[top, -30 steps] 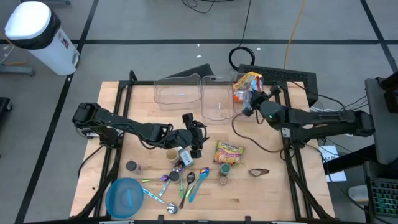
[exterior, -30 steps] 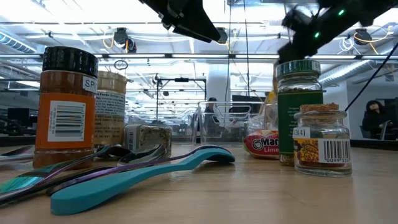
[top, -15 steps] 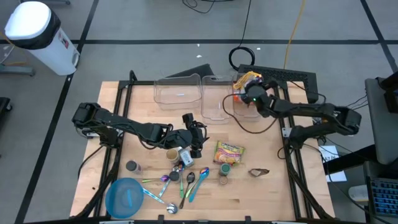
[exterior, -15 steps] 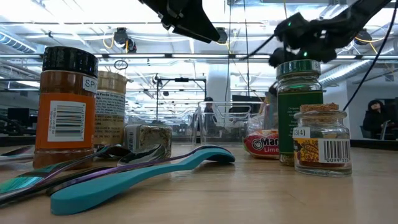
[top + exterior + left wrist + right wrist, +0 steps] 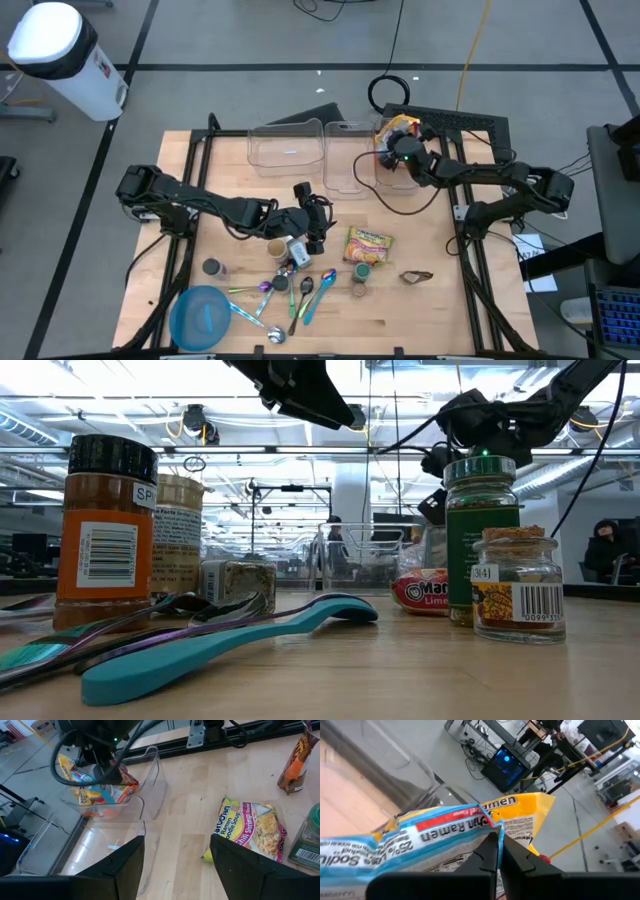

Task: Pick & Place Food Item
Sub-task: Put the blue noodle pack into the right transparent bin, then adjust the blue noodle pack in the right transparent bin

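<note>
My right gripper [image 5: 393, 150] is shut on a blue-and-white ramen packet [image 5: 420, 837], over the clear bin [image 5: 147, 775] at the table's far right. A yellow packet [image 5: 522, 812] and other packets [image 5: 102, 792] lie in that bin. A chili shrimp ramen packet [image 5: 368, 245] lies flat on the table, also in the left wrist view [image 5: 252, 827]. My left gripper [image 5: 312, 228] hovers open above the table's middle, its fingers [image 5: 125, 865] holding nothing. My right gripper pinches the blue-and-white ramen packet at a corner of its edge [image 5: 487, 822] between its two shut fingers [image 5: 492, 852]. The fingers slant down toward the bin from the table's right. The fingers cover the exact spot. Whether the packet rests on the other packets, I cannot tell.
Two empty clear bins [image 5: 285, 148] [image 5: 350, 160] stand at the far edge. Spice jars [image 5: 108, 530] [image 5: 482, 540] [image 5: 515, 585], several spoons [image 5: 300, 292], a blue bowl [image 5: 203, 318] and a brown snack bag [image 5: 417, 276] crowd the near half. A black cable [image 5: 405, 205] loops over the table.
My right gripper, still shut, has swung toward the table's left and far edges and gone down, from beside the bin to over the packets in it. Most of that move came early.
</note>
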### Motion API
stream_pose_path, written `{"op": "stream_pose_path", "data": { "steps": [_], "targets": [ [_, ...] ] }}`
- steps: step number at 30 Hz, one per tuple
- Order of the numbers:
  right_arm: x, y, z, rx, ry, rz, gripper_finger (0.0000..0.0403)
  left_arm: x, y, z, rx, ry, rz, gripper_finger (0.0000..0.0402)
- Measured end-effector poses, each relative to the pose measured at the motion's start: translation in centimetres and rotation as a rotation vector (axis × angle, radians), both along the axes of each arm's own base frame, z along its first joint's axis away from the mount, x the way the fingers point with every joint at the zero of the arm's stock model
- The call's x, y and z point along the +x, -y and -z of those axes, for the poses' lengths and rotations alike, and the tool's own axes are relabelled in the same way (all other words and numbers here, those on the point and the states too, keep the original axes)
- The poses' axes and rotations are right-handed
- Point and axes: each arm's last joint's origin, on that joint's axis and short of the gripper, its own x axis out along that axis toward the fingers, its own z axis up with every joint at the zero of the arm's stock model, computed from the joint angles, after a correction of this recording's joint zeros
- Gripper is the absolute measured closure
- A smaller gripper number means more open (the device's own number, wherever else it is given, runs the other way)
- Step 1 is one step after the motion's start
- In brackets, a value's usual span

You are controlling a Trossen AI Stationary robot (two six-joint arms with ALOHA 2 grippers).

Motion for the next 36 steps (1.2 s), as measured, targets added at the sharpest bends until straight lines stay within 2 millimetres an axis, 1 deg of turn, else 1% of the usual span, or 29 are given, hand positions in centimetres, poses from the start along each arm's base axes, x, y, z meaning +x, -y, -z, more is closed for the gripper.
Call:
{"op": "stream_pose_path", "data": {
  "steps": [3, 5, 7, 11, 15, 18, 20, 24, 29, 32, 36],
  "targets": [
    [-0.1, 0.2, 0.0, 0.018, 0.033, 0.002, 0.0385, 0.0, 0.0, 0.0, 0.000, 0.000, 0.000, 0.0170],
    [-0.2, 0.4, 0.1, 0.031, 0.047, -0.016, 0.0361, 0.0, 0.0, 0.0, 0.000, 0.000, 0.000, 0.0169],
    [-0.3, 0.6, 0.0, 0.038, 0.056, -0.029, 0.0331, 0.0, 0.0, 0.0, 0.000, 0.000, 0.000, 0.0170],
    [-0.5, 1.2, -0.2, 0.035, 0.070, -0.055, 0.0256, 0.0, 0.0, 0.0, 0.000, 0.000, 0.000, 0.0170],
    [-0.7, 2.2, -1.0, -0.026, 0.114, -0.060, 0.0185, 0.0, 0.0, 0.0, 0.000, 0.001, 0.000, 0.0170],
    [-1.0, 2.6, -1.3, -0.056, 0.131, -0.046, 0.0146, 0.0, 0.0, 0.0, -0.001, 0.001, 0.000, 0.0169],
    [-1.1, 2.8, -1.4, -0.063, 0.123, -0.040, 0.0128, 0.0, 0.0, 0.0, -0.001, 0.002, 0.000, 0.0170],
    [-1.2, 2.8, -1.5, -0.066, 0.127, -0.036, 0.0107, 0.0, -0.1, 0.0, -0.003, 0.002, -0.003, 0.0170],
    [-1.3, 2.3, -2.4, -0.087, 0.164, -0.053, 0.0099, 0.1, -0.4, 0.0, -0.027, 0.002, 0.011, 0.0169],
    [-1.4, 1.6, -3.1, -0.051, 0.207, -0.158, 0.0101, 0.2, -0.6, 0.0, -0.049, 0.004, 0.013, 0.0170],
    [-1.9, 0.7, -3.8, 0.055, 0.303, -0.312, 0.0109, 0.2, -1.0, 0.0, -0.061, 0.003, 0.015, 0.0170]
  ]
}}
